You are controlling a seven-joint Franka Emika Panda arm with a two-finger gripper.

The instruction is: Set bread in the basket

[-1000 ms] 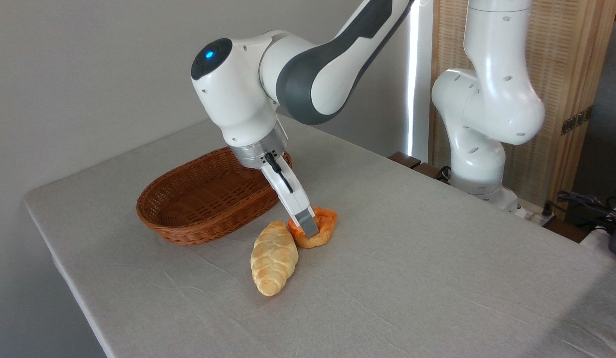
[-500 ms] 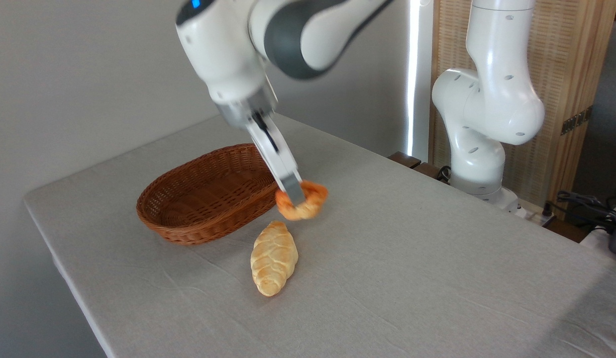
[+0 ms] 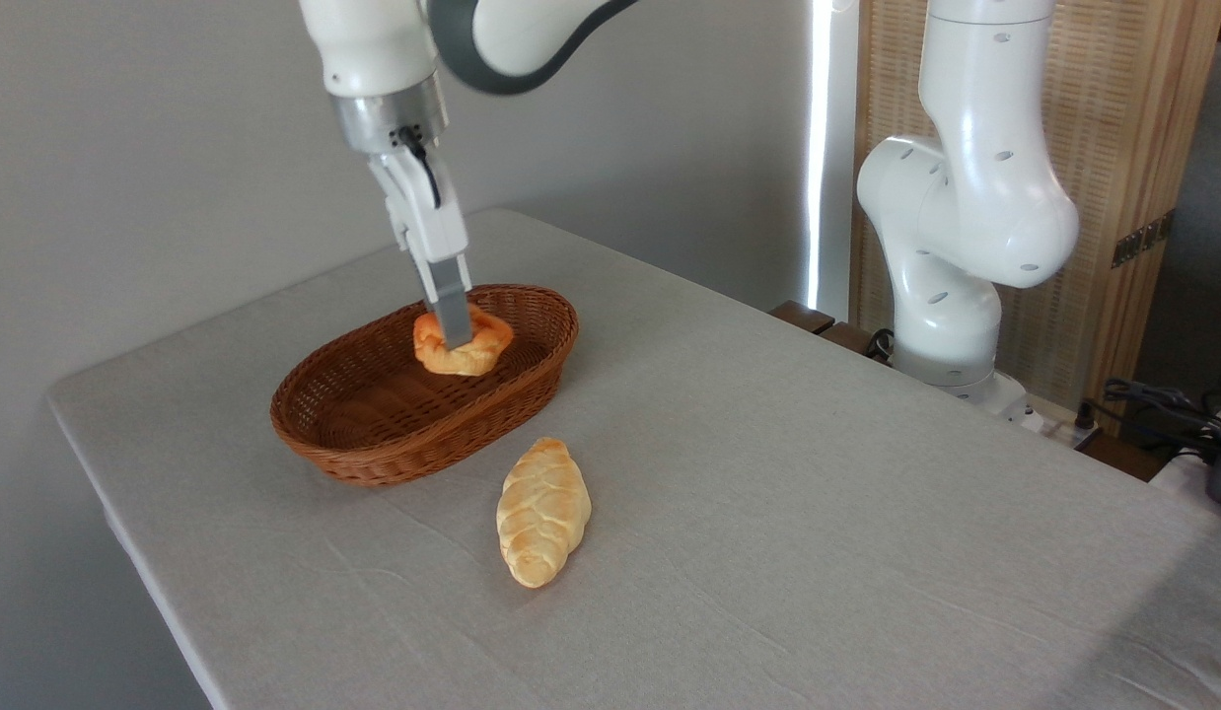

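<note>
releasing one small orange bun from the gripper, fingers opening around it, near finger reaching down over the bun's lumpy top. hanging from one white franka arm, wrist tilted, fingers pointing down and slightly right. releasing the bun inside the outline of one oval reddish-brown wicker basket, toward its far right end, just under the fingertips; not possible to tell whether touching the basket floor or hovering just above it. showing bare weave in the rest of the basket, spreading down and to the left of the gripper. lying below and to the right of the gripper, well apart from it and outside the basket: one pale golden braided loaf, flat on the table, long axis running roughly toward the camera, near the basket's front rim but not touching it. carrying all of this: one table under a grey cloth, faintly creased. counting two pieces of bread in all, one over the basket, one on the cloth. standing far to the right of the gripper, at the table's back edge: the arm's white base, beside one slatted wooden screen.
</note>
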